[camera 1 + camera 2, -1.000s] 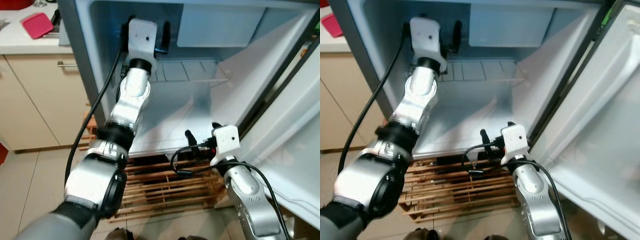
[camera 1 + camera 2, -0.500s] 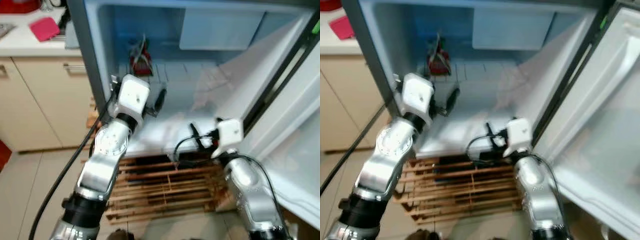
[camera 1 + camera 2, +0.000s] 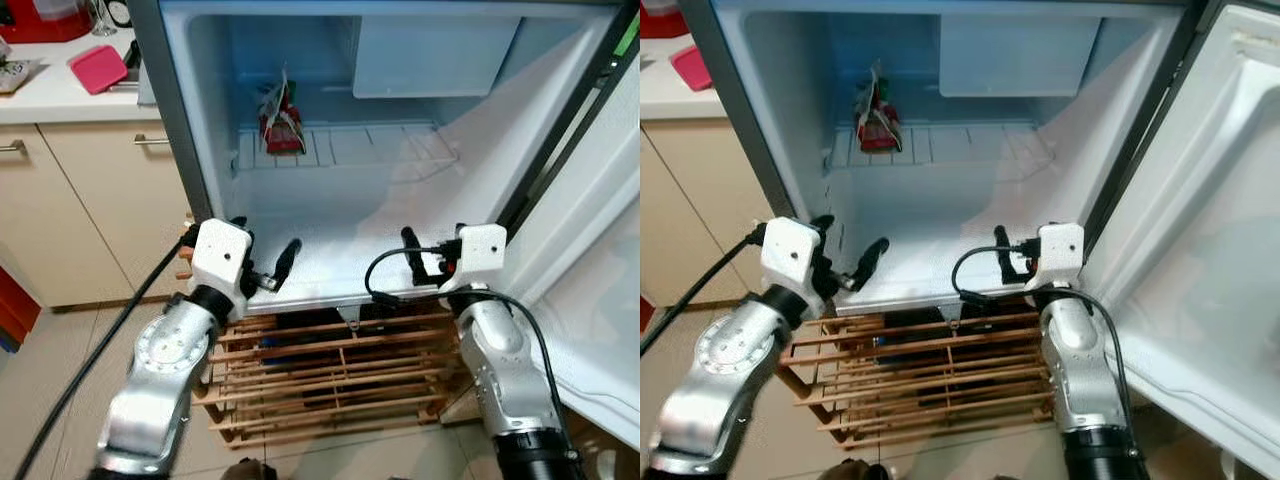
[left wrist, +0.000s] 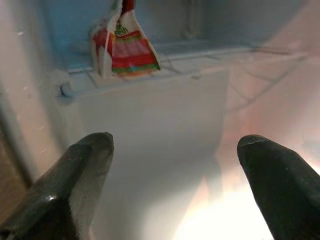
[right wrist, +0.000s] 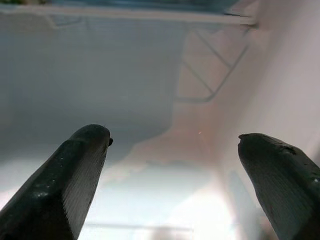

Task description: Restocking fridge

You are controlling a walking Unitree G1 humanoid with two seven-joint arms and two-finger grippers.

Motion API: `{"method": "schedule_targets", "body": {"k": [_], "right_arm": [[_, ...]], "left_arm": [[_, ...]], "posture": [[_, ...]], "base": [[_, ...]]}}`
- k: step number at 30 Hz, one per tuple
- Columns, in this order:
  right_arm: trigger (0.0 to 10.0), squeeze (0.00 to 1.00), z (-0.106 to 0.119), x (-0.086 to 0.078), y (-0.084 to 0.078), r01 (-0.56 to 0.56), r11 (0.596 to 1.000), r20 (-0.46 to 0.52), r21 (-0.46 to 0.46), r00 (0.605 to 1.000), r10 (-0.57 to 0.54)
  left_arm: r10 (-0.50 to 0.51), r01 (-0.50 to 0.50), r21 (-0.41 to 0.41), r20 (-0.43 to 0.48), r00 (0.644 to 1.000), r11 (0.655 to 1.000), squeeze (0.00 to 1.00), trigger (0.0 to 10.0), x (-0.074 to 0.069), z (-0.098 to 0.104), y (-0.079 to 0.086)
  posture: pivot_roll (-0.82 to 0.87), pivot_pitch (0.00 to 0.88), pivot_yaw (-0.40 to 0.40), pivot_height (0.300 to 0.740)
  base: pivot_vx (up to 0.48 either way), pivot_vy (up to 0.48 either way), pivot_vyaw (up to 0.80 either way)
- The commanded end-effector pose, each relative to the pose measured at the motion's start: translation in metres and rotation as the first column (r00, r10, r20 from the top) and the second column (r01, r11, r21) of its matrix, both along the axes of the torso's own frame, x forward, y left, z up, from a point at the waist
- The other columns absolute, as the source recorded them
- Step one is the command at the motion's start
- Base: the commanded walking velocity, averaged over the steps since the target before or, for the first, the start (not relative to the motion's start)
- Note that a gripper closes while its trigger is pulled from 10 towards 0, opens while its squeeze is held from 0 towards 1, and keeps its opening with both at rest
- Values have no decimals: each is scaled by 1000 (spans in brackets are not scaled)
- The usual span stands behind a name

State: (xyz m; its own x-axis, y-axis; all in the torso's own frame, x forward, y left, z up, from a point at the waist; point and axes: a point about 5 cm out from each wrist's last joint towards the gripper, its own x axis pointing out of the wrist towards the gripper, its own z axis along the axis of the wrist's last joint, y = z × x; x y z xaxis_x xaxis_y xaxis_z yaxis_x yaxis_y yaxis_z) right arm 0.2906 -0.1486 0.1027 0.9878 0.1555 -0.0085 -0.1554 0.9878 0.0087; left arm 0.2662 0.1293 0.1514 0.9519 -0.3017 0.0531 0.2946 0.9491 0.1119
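A red, white and green packet (image 3: 280, 125) stands on the left end of the wire shelf (image 3: 380, 150) deep inside the open fridge. My left gripper (image 3: 262, 262) is at the front left edge of the fridge floor, open and empty. In the left wrist view the packet (image 4: 125, 47) sits well beyond the spread fingertips (image 4: 90, 155). My right gripper (image 3: 430, 255) hovers over the front right of the fridge floor, open, with nothing between its fingers (image 5: 85, 150).
The fridge door (image 3: 600, 260) stands open on the right. A pale compartment box (image 3: 435, 55) hangs at the top back. A wooden slatted crate (image 3: 330, 370) sits under the fridge. A counter with a pink lid (image 3: 98, 68) and cabinets lies to the left.
My left gripper has drawn back from the shelf to the fridge's front edge, leaving the packet standing on the shelf. The right gripper stays near the front right; the camera shifted.
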Motion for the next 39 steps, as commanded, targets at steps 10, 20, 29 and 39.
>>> {"method": "schedule_targets", "body": {"k": [10,20,29,39], "right_arm": [[10000,0,7,5,-4,-15,1000,32,-22,999,15],[10000,0,2,1,-4,-10,1000,17,-23,1000,11],[10000,0,-6,-5,1,-34,999,-12,-27,999,34],[10000,0,-15,-11,-9,-35,997,-41,-76,999,32]], "left_arm": [[58,-57,-19,63,996,998,0,10000,15,7,-5],[58,-56,-22,85,995,998,0,10000,20,11,-7],[59,-58,-17,92,994,998,0,10000,23,9,-10],[43,-42,-19,80,996,999,0,10000,29,1,-16]], "posture": [[-38,0,-28,740],[-33,0,-24,740],[-32,0,-31,740],[-42,0,-24,740]], "base": [[-120,0,0],[-431,0,0],[-233,0,0],[0,-282,0]]}}
